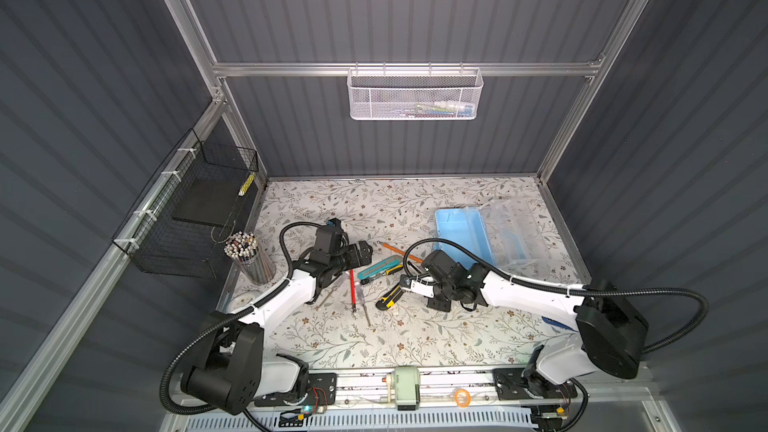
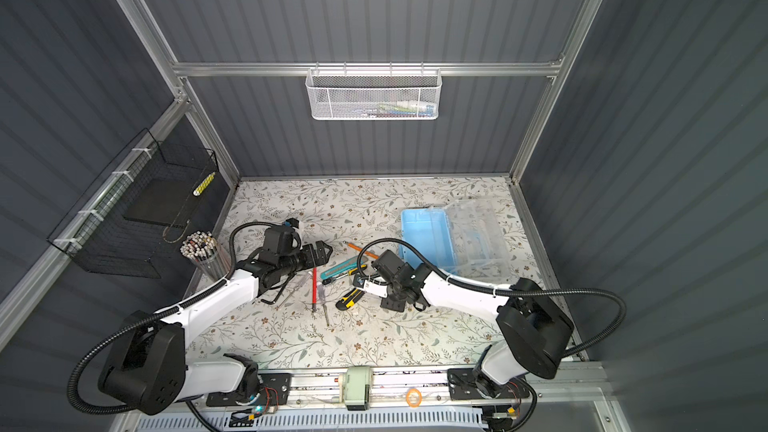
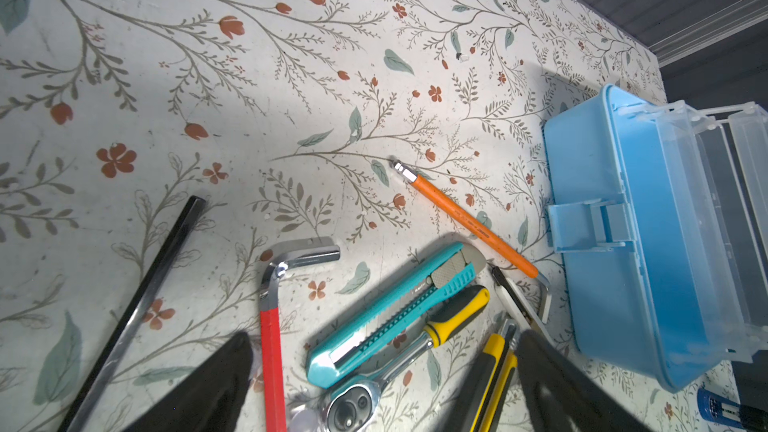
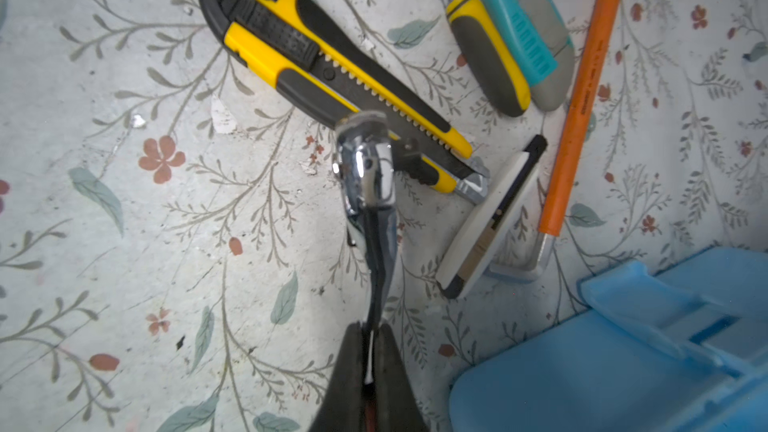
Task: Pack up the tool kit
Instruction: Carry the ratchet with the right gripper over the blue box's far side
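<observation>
Right wrist view | right end effector (image 4: pixel 370 332) pinching chrome tool (image 4: pixel 365 168) near yellow-black knife (image 4: pixel 316 60) | left end effector (image 3: pixel 386 336) spread wide

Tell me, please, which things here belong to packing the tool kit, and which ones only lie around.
For the job: light-blue box, its clear lid, teal knife, yellow-black knife, ratchet, orange hex key, red hex key, chrome tool in the right gripper.

Just lying about: white mesh basket, black wire basket, cup of pencils, orange ring.
</observation>
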